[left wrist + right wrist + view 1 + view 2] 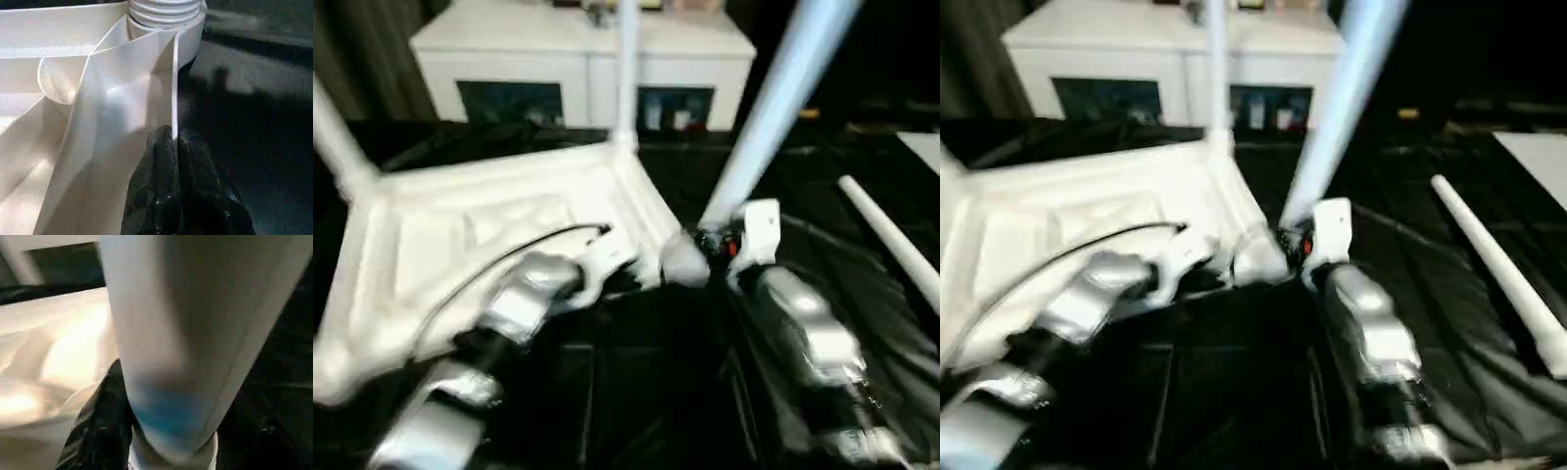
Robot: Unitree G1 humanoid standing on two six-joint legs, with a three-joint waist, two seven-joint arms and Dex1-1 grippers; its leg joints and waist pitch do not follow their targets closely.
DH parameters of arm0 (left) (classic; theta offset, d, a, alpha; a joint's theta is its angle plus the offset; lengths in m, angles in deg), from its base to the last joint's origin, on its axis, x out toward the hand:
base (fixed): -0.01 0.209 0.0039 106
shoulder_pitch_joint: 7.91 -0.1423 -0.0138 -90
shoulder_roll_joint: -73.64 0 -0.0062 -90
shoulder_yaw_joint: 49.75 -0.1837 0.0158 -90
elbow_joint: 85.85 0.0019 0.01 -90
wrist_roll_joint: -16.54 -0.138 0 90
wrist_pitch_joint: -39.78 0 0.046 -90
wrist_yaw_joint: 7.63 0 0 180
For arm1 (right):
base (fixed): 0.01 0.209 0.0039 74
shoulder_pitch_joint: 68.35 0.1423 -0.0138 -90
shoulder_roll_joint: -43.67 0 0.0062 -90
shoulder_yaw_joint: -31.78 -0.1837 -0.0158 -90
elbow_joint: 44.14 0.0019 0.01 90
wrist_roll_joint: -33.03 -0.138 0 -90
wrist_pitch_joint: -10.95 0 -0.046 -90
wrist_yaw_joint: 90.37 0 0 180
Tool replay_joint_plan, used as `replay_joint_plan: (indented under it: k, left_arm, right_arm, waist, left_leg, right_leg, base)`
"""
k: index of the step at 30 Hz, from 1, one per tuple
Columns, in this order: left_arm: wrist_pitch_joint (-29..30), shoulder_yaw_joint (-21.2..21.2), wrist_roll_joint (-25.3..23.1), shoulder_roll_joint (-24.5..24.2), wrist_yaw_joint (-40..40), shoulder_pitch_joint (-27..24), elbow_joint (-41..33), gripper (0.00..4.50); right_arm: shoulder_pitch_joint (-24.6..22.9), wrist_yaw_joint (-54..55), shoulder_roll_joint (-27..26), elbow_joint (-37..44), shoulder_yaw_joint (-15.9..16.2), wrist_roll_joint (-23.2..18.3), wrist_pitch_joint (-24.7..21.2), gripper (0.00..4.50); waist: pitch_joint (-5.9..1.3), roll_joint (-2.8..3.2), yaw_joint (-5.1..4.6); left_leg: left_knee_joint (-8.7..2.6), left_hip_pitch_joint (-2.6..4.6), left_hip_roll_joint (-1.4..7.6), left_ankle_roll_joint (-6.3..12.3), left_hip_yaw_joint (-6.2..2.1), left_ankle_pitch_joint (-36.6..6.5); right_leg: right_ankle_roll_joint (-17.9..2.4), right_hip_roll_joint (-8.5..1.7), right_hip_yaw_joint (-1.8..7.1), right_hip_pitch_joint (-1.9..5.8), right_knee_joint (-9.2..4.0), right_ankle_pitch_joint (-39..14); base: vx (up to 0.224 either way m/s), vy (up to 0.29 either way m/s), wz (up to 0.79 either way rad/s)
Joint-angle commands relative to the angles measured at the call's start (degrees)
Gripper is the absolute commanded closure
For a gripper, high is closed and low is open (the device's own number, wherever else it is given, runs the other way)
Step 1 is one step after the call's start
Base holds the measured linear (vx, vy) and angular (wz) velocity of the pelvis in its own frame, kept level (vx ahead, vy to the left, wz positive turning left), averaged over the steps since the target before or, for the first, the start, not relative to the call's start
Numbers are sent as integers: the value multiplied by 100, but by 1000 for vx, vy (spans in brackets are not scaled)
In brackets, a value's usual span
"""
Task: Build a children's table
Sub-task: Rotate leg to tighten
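the tabletop [489, 245] lies upside down on the black-covered work surface [636, 392], ribbed underside up, in front of a white cabinet [587, 59]. 2 legs already stand in its far corners: 1 at the far left [333, 132] and 1 at the far right [626, 69]. a loose leg [891, 240] lies on the black cover well apart to the robot's right.

the left gripper [173, 139] has its black fingers pinched together on the thin raised rim [174, 83] of the tabletop, just beside the near-right corner socket [166, 14], steadying that corner.

the right gripper [720, 250] is clamped around the lower end of another leg [773, 108], its jaws held about half apart by the tube's width; in the right wrist view a dark finger [105, 421] lies against the tube's side.

the relation that matters: this leg's foot sits at the socket, touching or just entering it, while its long axis leans up and away toward the robot's right instead of standing upright like the 2 seated legs. the socket lies directly below the right gripper, which is the arm placed to act. the next move likely calls for tipping the leg upright over the socket and pressing or twisting it home while the left gripper braces the rim.
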Motion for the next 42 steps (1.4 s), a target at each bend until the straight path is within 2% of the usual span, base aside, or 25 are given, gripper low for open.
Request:
replay_joint_plan:
  k: [1,3,4,6,7,9,11,12,16,19,22,23,25,26,27,28,29,32,33,34,36,37,38,39,42]
  left_arm:
    - [231,416,105,265,-752,218,-155,450]
    - [439,414,57,473,-974,253,-228,450]
    - [594,431,34,675,-1195,269,-306,450]
    - [846,261,-58,1065,-1383,234,-552,450]
    - [912,107,-122,1200,-1378,187,-685,450]
    - [947,-33,-154,1241,-1308,125,-824,450]
    - [978,-103,-162,1230,-1257,86,-910,450]
    - [994,-170,-187,1170,-1198,24,-996,450]
    - [970,-223,-284,1033,-1161,2,-1023,450]
    - [610,-310,-345,702,-817,9,-1026,450]
    - [464,-320,-210,407,-368,-50,-1111,450]
    - [464,-320,-210,407,-368,-50,-1111,450]
    - [80,-329,40,-39,386,-171,-1272,450]
    - [80,-329,40,-39,386,-171,-1272,450]
    - [-73,-324,239,-373,988,-282,-1430,450]
    - [-129,-321,322,-510,1236,-328,-1495,450]
    - [-270,-323,450,-729,1642,-400,-1585,450]
    - [-363,-287,565,-912,1938,-437,-1603,450]
    - [-428,-254,635,-1019,2107,-451,-1595,450]
    - [-480,-197,725,-1175,2358,-445,-1550,450]
    - [-521,-149,800,-1299,2561,-433,-1503,450]
    - [-562,-117,806,-1347,2605,-401,-1439,450]
    - [-616,-74,814,-1411,2664,-360,-1355,450]
    - [-666,10,904,-1530,2869,-277,-1205,450]
    - [-809,80,994,-1713,3201,-126,-942,450]
  right_arm:
    - [-101,460,-116,-693,-55,247,-110,264]
    - [8,698,-219,-898,-67,304,-52,264]
    - [99,893,-294,-1093,-50,394,25,264]
    - [284,1123,-431,-1520,-12,509,121,264]
    - [358,1179,-481,-1686,-10,522,137,264]
    - [412,1157,-488,-1781,12,524,130,264]
    - [437,1141,-484,-1820,21,530,138,264]
    - [476,1079,-458,-1856,23,533,136,264]
    - [587,933,-419,-2003,-7,544,164,264]
    - [666,471,-307,-1945,12,479,82,264]
    - [604,-3,-161,-1638,118,393,-179,264]
    - [604,-3,-161,-1638,118,393,-179,264]
    - [355,-925,173,-1014,465,246,-554,264]
    - [355,-925,173,-1014,465,246,-554,264]
    - [114,-1598,517,-513,769,161,-778,264]
    - [12,-1873,662,-306,894,127,-869,264]
    - [-162,-2274,910,12,1060,56,-993,264]
    - [-358,-2720,1162,340,1199,-54,-1050,264]
    - [-483,-3014,1315,557,1268,-129,-1101,264]
    - [-678,-3442,1569,831,1388,-251,-1133,264]
    - [-839,-3789,1777,1069,1474,-349,-1186,264]
    - [-901,-3872,1841,1133,1485,-363,-1169,264]
    - [-983,-3982,1927,1217,1499,-382,-1146,264]
    - [-1122,-4196,2080,1332,1539,-399,-1074,264]
    - [-1310,-4527,2293,1465,1636,-334,-881,264]
  waist:
    - [-244,-49,-75]
    - [-256,-73,-90]
    - [-259,-93,-70]
    - [-268,-89,-65]
    - [-284,-89,-64]
    - [-299,-91,-39]
    - [-317,-97,-5]
    - [-325,-107,7]
    - [-330,-123,8]
    - [-336,-122,1]
    - [-334,-128,9]
    - [-344,-110,19]
    - [-345,-112,15]
    - [-359,-107,43]
    - [-364,-117,64]
    - [-359,-116,74]
    - [-360,-135,68]
    - [-360,-122,147]
    - [-356,-142,172]
    - [-368,-138,191]
    - [-394,-134,244]
    - [-420,-166,257]
    - [-420,-166,257]
    - [-429,-156,314]
    - [-421,-144,358]
  left_leg:
    - [-599,233,330,-286,-295,-3759]
    - [-591,187,321,-214,-297,-3555]
    - [-587,168,323,-152,-296,-3383]
    - [-584,166,338,-140,-281,-3259]
    - [-583,150,340,-103,-269,-3151]
    - [-593,98,344,-46,-256,-2932]
    - [-579,111,338,20,-212,-2720]
    - [-577,86,338,57,-200,-2588]
    - [-554,81,329,102,-183,-2504]
    - [-561,76,335,65,-207,-2619]
    - [-569,71,349,65,-210,-2595]
    - [-573,72,362,37,-214,-2538]
    - [-580,52,374,22,-208,-2423]
    - [-578,50,389,41,-200,-2261]
    - [-562,70,390,72,-183,-2098]
    - [-558,66,403,163,-150,-1973]
    - [-549,64,402,174,-144,-1963]
    - [-527,123,407,190,-118,-1892]
    - [-512,128,406,141,-91,-1839]
    - [-510,134,411,134,-92,-1763]
    - [-480,145,417,232,-68,-1363]
    - [-461,118,418,320,-65,-1109]
    - [-461,118,418,320,-65,-1109]
    - [-434,123,411,430,-61,-829]
    - [-430,129,412,417,-54,-874]
  right_leg:
    - [-654,-294,53,-3,-450,-3285]
    - [-615,-322,52,49,-448,-3385]
    - [-578,-344,68,51,-463,-3432]
    - [-642,-342,96,32,-436,-3266]
    - [-718,-330,112,48,-412,-3017]
    - [-818,-325,140,82,-367,-2638]
    - [-939,-316,179,62,-338,-2319]
    - [-1003,-313,192,81,-308,-2159]
    - [-1022,-305,195,76,-296,-2239]
    - [-927,-296,172,94,-305,-2478]
    - [-937,-301,181,97,-301,-2501]
    - [-963,-309,193,100,-282,-2429]
    - [-1017,-301,207,118,-257,-2257]
    - [-1102,-293,221,143,-213,-1938]
    - [-1210,-273,230,147,-178,-1647]
    - [-1302,-284,255,152,-152,-1437]
    - [-1323,-285,258,140,-146,-1450]
    - [-1318,-288,283,123,-154,-1590]
    - [-1349,-265,300,95,-135,-1588]
    - [-1359,-270,302,108,-116,-1540]
    - [-1472,-254,309,131,-52,-1050]
    - [-1550,-257,302,168,7,-745]
    - [-1550,-257,302,168,7,-745]
    - [-1622,-258,295,176,42,-510]
    - [-1681,-266,298,171,38,-647]
  base:
    - [0,0,0]
    - [0,0,0]
    - [0,0,0]
    - [0,0,0]
    - [0,0,0]
    - [0,0,0]
    - [0,0,0]
    - [0,0,0]
    - [0,0,0]
    - [0,0,0]
    - [0,0,0]
    - [0,0,0]
    - [0,0,0]
    - [0,0,0]
    - [0,0,0]
    - [0,0,0]
    - [0,0,0]
    - [34,-18,4]
    - [0,0,0]
    - [0,0,0]
    - [27,-11,3]
    - [53,-22,6]
    - [0,0,0]
    - [0,0,0]
    - [0,0,0]
